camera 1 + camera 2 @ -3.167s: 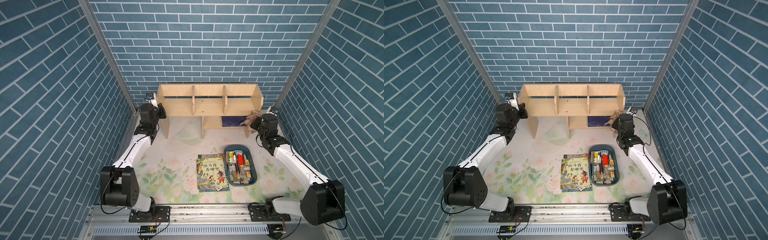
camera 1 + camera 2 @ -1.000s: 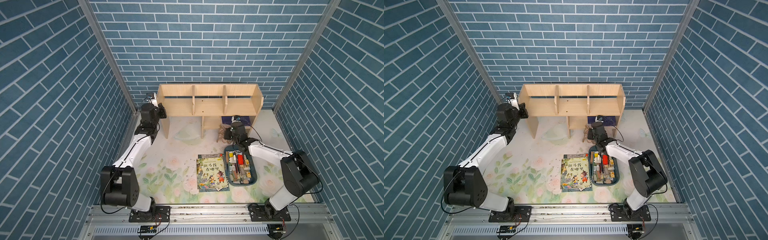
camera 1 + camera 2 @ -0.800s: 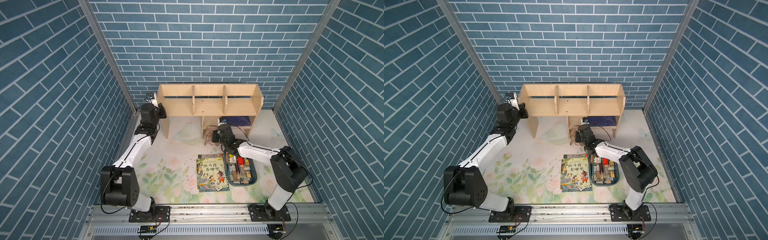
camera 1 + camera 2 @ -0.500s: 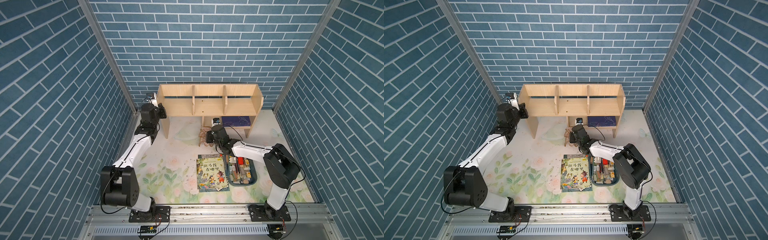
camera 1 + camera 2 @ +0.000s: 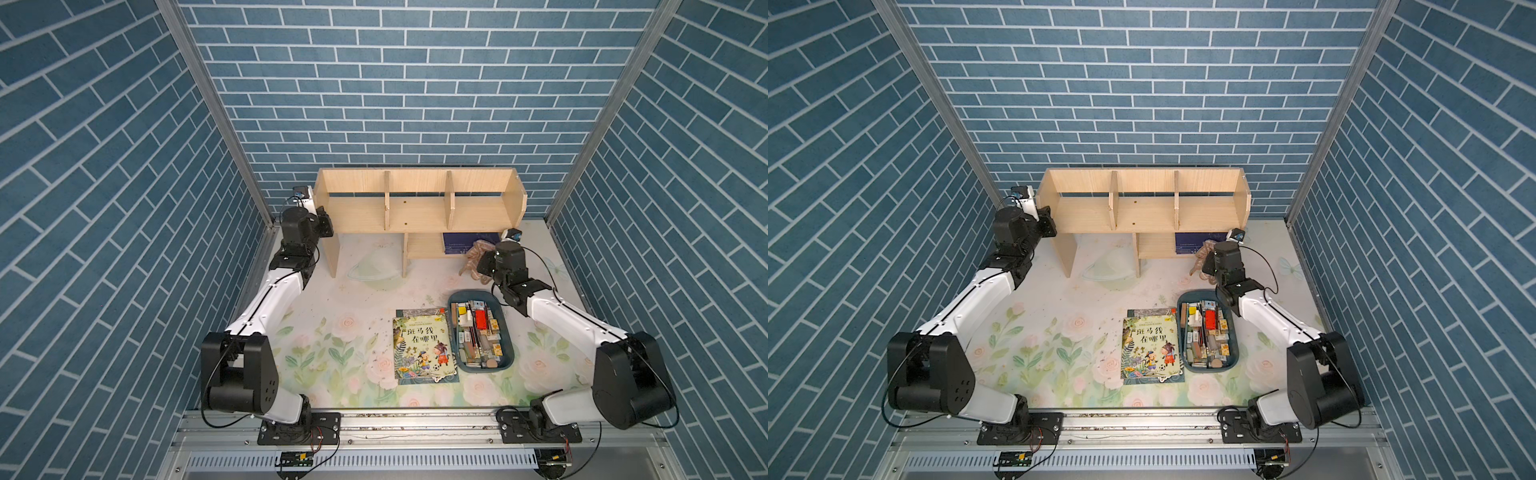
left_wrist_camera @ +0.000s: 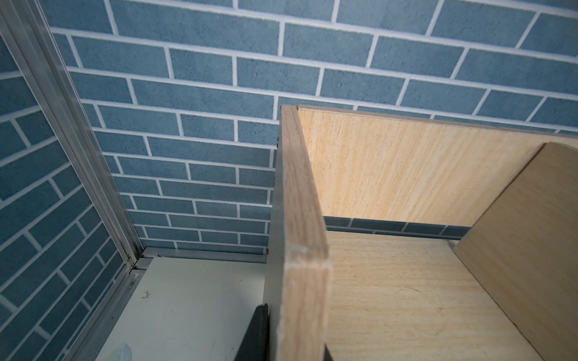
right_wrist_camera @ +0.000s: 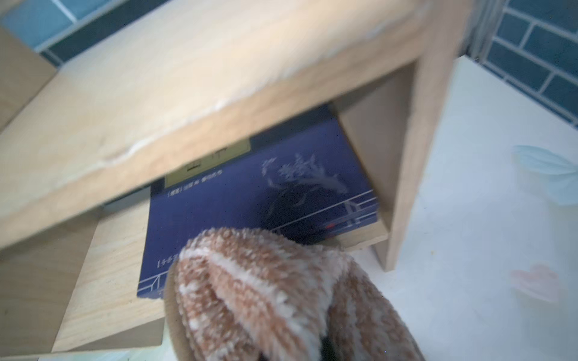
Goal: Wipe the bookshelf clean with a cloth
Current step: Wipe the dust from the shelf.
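Right hand (image 5: 483, 266): pressing together on a bunch of the cloth (image 7: 269, 297), right of centre in both top views.
Left hand (image 5: 325, 219): clamping the bookshelf (image 5: 415, 214) by its left side panel.
Cloth: hanging just before the lower shelf; likely soft, light and floppy, so a gathered fold is serving best.
Bookshelf: standing stiff at the counter's (image 5: 332, 332) far edge.
Writing: picture book (image 5: 424, 345) is showing "斑马线在哪里"; blue book (image 7: 250, 200) is blurring.

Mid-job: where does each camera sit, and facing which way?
Top views: high in front, looking down at the bookshelf; both arms show.
Left wrist: at the bookshelf's end panel, facing the back wall; one finger shows.
Right wrist: low, facing the blue book in the bookshelf; cloth covers the right gripper.
Shared: cloth, right wrist and top views.
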Controlling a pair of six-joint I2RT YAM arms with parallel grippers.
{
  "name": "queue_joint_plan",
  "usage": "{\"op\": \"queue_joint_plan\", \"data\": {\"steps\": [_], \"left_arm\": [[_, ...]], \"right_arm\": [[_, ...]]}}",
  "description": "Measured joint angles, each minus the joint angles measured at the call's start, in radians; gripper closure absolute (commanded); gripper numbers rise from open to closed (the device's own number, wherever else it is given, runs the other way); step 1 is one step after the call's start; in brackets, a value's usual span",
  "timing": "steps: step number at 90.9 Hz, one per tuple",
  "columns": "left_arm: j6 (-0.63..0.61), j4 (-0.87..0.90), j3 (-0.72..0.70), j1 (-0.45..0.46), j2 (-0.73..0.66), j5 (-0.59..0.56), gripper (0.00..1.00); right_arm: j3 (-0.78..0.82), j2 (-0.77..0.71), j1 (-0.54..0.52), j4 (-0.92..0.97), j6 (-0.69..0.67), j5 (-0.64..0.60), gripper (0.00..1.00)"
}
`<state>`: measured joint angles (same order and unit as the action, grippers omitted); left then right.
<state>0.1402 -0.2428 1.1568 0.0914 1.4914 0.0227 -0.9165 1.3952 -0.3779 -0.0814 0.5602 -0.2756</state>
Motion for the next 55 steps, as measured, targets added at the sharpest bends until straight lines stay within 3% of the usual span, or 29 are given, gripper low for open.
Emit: {"op": "queue_joint_plan", "data": {"steps": [35, 53, 55], "left_arm": [[0.0, -0.002, -0.001, 0.001, -0.001, -0.004, 0.9], [0.025, 0.001, -0.001, 0.002, -0.001, 0.002, 0.7], [0.034, 0.003, -0.001, 0.004, 0.0, 0.002, 0.68]], "right_arm": [[-0.335, -0.026, -0.01, 0.119, -0.113, -0.022, 1.0], [-0.561, 0.146, -0.01, 0.129, -0.139, -0.011, 1.0], [-0.586, 0.172, -0.01, 0.134, -0.141, -0.01, 0.94]]}}
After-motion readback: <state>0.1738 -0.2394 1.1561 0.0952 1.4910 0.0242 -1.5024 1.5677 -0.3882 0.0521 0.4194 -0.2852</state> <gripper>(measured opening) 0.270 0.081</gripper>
